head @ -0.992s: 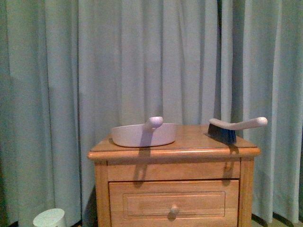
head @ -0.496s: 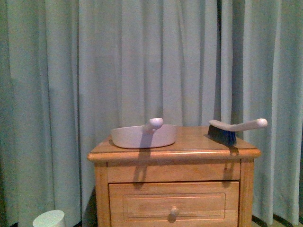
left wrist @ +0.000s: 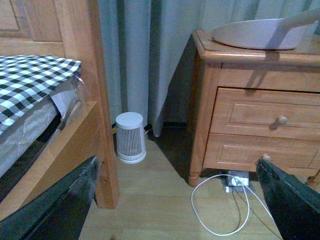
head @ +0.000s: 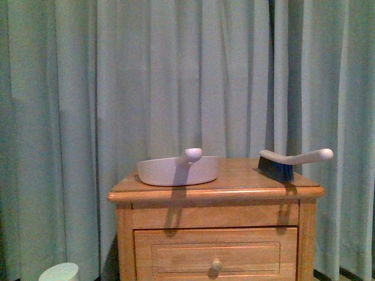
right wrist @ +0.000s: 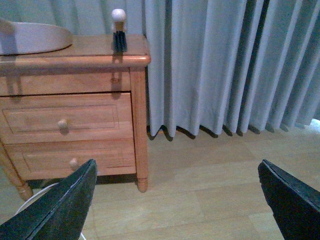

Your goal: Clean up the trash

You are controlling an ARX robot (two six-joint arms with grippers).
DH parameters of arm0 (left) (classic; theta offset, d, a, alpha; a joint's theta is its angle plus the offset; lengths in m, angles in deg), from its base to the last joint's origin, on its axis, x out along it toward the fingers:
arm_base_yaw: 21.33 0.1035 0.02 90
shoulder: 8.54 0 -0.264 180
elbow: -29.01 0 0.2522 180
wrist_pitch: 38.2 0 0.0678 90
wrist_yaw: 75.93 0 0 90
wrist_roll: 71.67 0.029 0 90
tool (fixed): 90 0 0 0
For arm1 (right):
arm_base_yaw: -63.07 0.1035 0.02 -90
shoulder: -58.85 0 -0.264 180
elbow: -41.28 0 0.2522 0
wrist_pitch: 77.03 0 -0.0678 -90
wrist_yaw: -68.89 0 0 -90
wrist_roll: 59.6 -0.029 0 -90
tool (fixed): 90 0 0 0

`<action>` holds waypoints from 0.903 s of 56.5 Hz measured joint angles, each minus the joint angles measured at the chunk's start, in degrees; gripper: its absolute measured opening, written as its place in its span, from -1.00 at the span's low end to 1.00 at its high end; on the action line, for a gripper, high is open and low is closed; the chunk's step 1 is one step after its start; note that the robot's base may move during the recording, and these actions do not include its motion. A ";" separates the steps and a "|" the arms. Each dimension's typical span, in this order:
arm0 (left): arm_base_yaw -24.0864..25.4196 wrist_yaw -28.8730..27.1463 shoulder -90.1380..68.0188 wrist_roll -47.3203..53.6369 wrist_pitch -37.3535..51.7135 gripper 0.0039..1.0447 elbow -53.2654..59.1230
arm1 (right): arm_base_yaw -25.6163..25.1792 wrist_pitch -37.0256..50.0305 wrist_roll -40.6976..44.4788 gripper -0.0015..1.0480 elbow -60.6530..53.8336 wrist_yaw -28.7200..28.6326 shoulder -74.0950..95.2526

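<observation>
The trash is out of view in every frame. A pale pinkish-grey dustpan (head: 177,169) lies on top of the wooden nightstand (head: 215,232), also seen in the left wrist view as the dustpan (left wrist: 260,34) and in the right wrist view as the dustpan (right wrist: 35,38). A hand brush (head: 291,161) with dark bristles rests at the nightstand's right end; the brush (right wrist: 119,31) shows end-on from the right wrist. My left gripper (left wrist: 182,200) hangs open above the floor with nothing between its fingers. My right gripper (right wrist: 180,200) is open too, over bare floor. Neither arm shows in the front view.
A small white ribbed canister (left wrist: 131,137) stands on the floor between the bed frame (left wrist: 87,95) and the nightstand. A white cable (left wrist: 225,207) loops from a socket block under the nightstand. Grey-green curtains (head: 176,76) hang behind. Wooden floor (right wrist: 210,185) lies right of the nightstand.
The front view has tilted slightly upward: nightstand, dustpan and brush sit a little lower in frame, and the white canister has sunk toward the bottom edge.
</observation>
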 joint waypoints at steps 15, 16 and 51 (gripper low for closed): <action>0.00 0.00 0.00 0.00 0.00 0.86 0.00 | 0.00 0.00 -0.02 0.86 0.00 0.00 0.02; 0.00 0.00 0.00 0.00 0.00 0.86 0.00 | 0.00 0.00 0.00 0.86 0.00 0.00 0.00; 0.00 0.02 -0.02 0.00 0.00 0.86 0.00 | 0.00 -0.02 -0.02 0.86 0.00 -0.02 -0.02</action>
